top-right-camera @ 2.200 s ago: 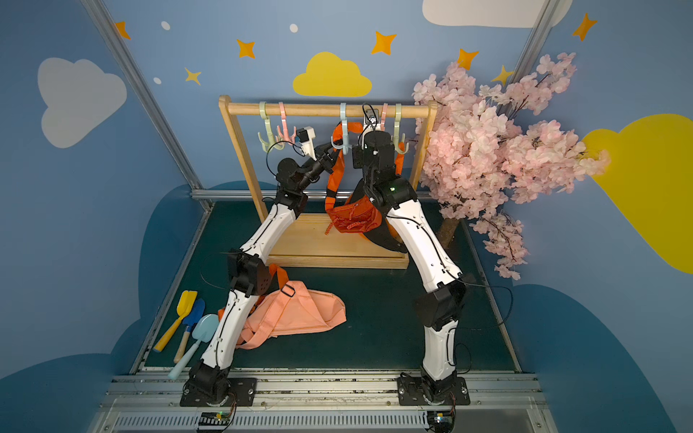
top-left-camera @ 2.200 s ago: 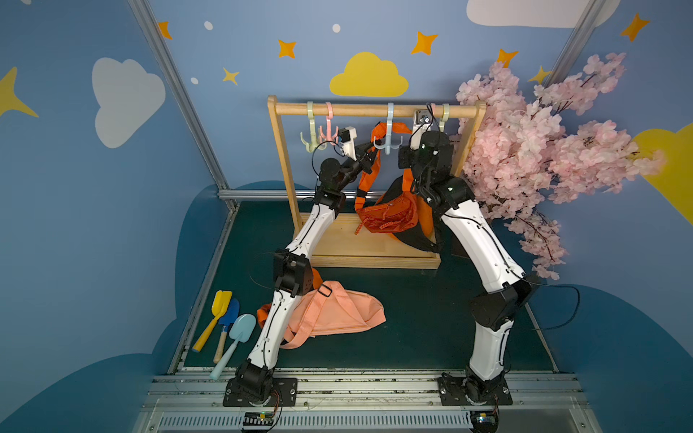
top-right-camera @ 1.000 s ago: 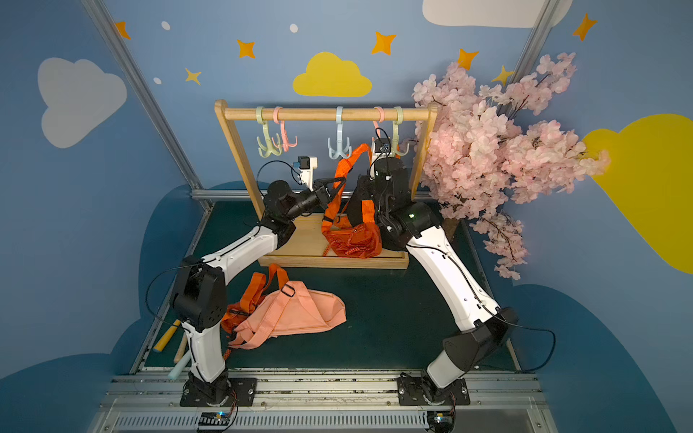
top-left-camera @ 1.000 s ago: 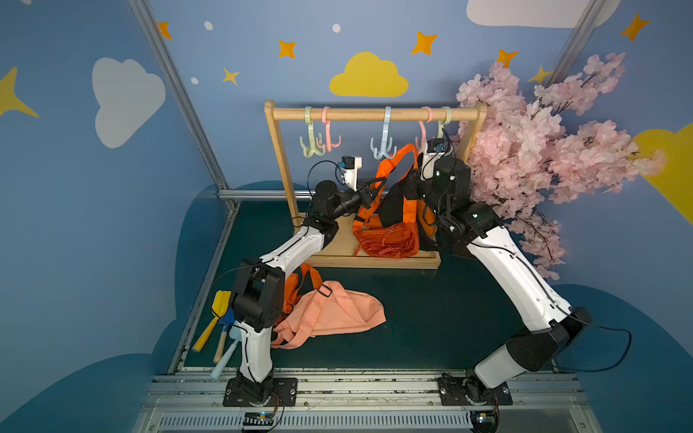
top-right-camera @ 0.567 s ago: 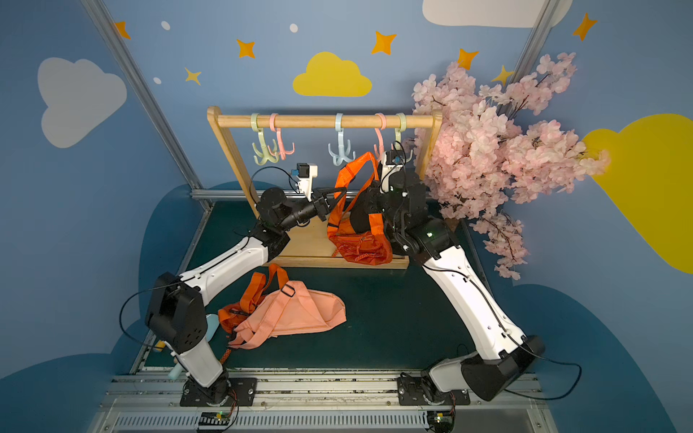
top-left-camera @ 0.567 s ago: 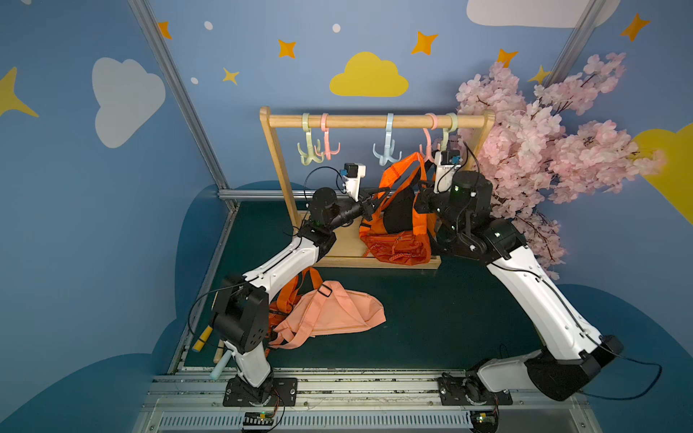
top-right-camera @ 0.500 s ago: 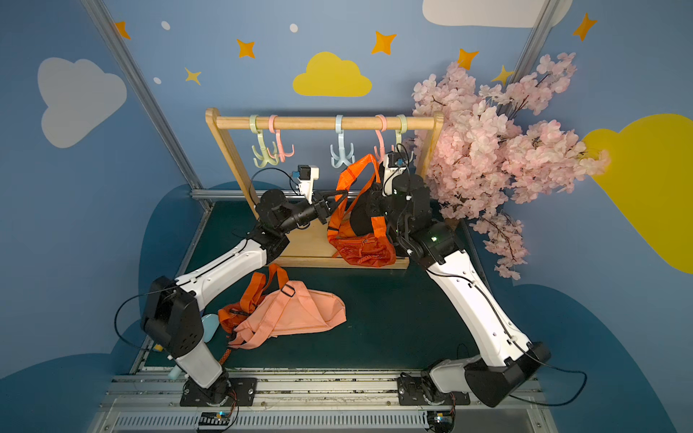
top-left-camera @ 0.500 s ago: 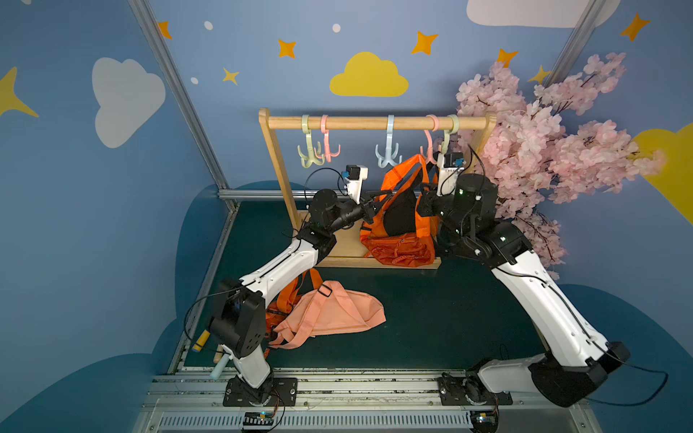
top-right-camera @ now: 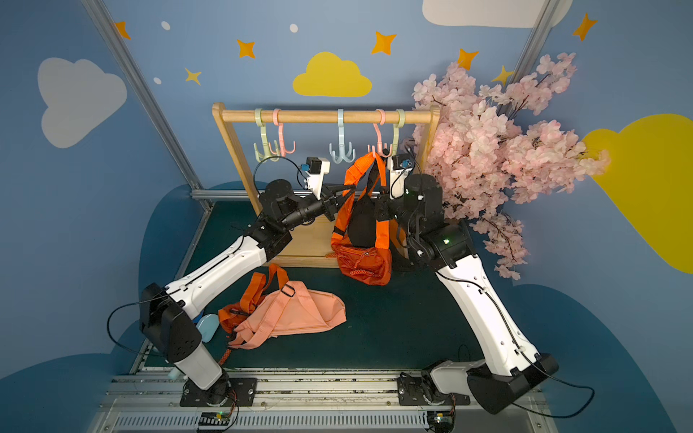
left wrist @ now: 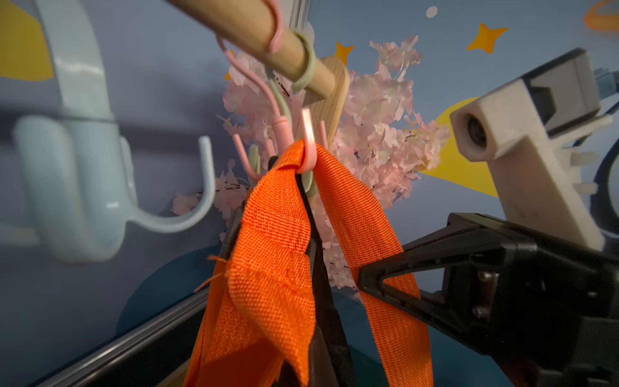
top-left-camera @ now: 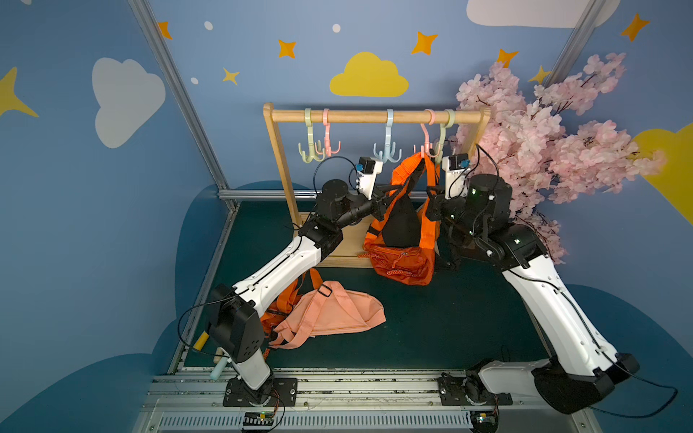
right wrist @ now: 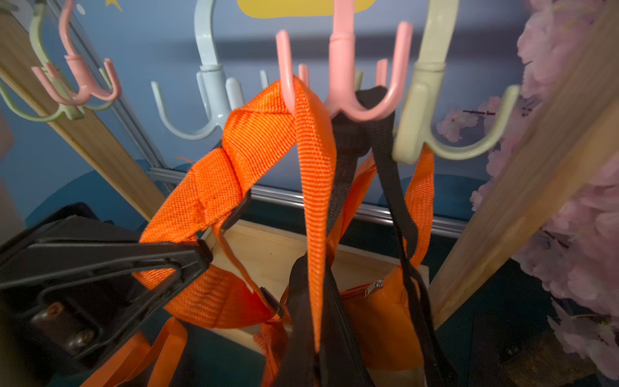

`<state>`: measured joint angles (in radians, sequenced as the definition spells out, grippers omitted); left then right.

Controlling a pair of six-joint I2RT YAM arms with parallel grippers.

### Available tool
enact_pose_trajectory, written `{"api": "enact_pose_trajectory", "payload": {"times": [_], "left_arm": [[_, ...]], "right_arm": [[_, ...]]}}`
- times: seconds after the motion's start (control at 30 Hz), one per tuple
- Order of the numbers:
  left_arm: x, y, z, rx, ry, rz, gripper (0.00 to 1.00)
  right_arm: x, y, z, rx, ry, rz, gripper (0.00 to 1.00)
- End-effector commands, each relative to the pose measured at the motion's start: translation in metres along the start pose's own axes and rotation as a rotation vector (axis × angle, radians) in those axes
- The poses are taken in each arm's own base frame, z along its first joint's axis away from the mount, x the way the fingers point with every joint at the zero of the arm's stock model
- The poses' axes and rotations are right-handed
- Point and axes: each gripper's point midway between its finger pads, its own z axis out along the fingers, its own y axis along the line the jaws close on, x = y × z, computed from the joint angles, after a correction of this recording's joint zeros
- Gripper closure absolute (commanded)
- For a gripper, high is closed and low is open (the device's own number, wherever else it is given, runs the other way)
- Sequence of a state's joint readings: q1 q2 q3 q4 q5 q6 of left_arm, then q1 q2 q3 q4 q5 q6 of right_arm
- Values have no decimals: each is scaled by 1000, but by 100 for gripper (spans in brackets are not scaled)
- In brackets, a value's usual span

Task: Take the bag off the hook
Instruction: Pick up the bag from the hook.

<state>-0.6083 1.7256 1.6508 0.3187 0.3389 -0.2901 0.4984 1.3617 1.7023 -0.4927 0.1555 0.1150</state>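
Top camera: in both top views I count five hooks on the rail (top-left-camera: 375,116) and one peach bag (top-left-camera: 330,311) on the mat (top-left-camera: 450,318). My left gripper (top-left-camera: 383,195) is clamped on the strap (top-left-camera: 405,168) of the orange bag (top-left-camera: 403,258). The bag hangs from the fourth, pink hook (top-left-camera: 425,138), and the right gripper (top-left-camera: 431,202) is clamped likewise. Only the wrist views show the strap over one prong. The right gripper sits lower than two seconds ago.

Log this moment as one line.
orange bag: on pink hook | left gripper: shut on strap | right gripper: shut on strap
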Motion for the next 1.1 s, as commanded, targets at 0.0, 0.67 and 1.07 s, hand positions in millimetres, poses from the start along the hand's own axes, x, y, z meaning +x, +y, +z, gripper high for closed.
{"api": "enact_pose_trajectory", "payload": {"times": [0.0, 0.67, 1.07], "left_arm": [[-10, 13, 8, -46, 19, 46, 96], [-74, 52, 33, -127, -51, 111, 96], [-81, -2, -16, -42, -39, 140, 96]], "right_arm": [[-10, -6, 6, -4, 12, -11, 100], [-86, -4, 43, -36, -140, 8, 100], [-78, 16, -24, -115, -132, -21, 100]]}}
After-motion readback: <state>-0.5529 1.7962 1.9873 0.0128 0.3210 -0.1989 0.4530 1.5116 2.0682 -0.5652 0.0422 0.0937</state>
